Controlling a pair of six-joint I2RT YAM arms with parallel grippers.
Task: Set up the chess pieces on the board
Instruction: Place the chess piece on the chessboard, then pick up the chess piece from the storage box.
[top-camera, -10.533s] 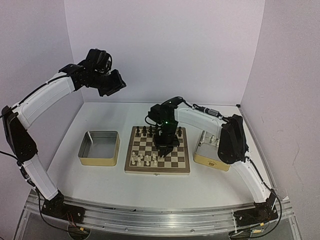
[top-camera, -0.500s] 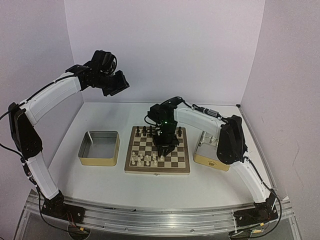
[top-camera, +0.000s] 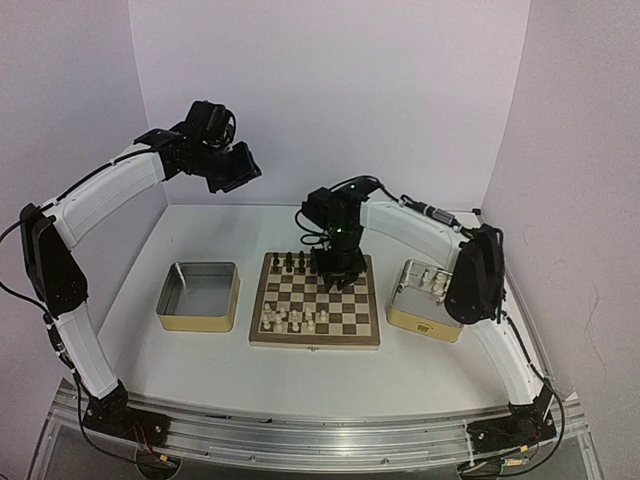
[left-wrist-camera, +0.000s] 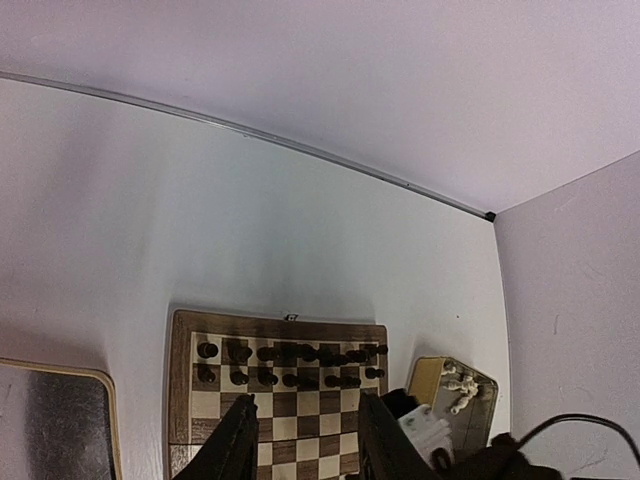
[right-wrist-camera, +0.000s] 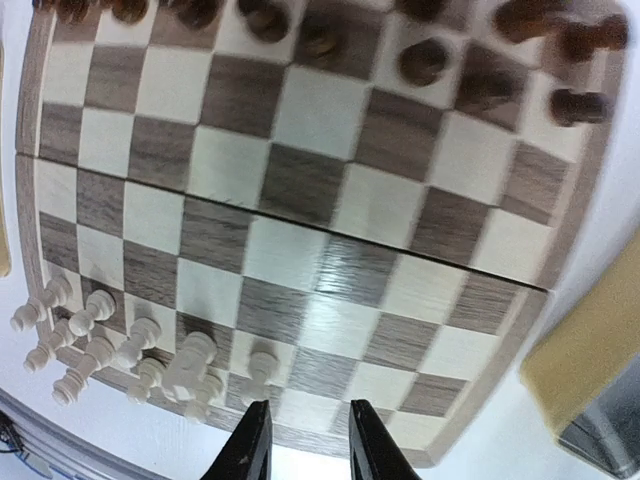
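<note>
Currently on my screens:

- **Right tool**: jaws slightly parted, empty, touching nothing. It hangs over the far half of the board.
- **Left tool**: jaws partly apart, empty, raised high at the far left.
- **Board:** flat on the tabletop, its centre seam running left to right.
- **Chess pieces**: upright, white ones clustered along the board's near-left edge, dark ones along its far edge. More sit in the tin just right of the board.

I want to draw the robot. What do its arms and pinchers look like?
The left arm and right arm are chunky white tubes with black joints and thin black cables. A tiny green light glows on the right one. The left gripper and right gripper are black, with two fingers each.
</note>
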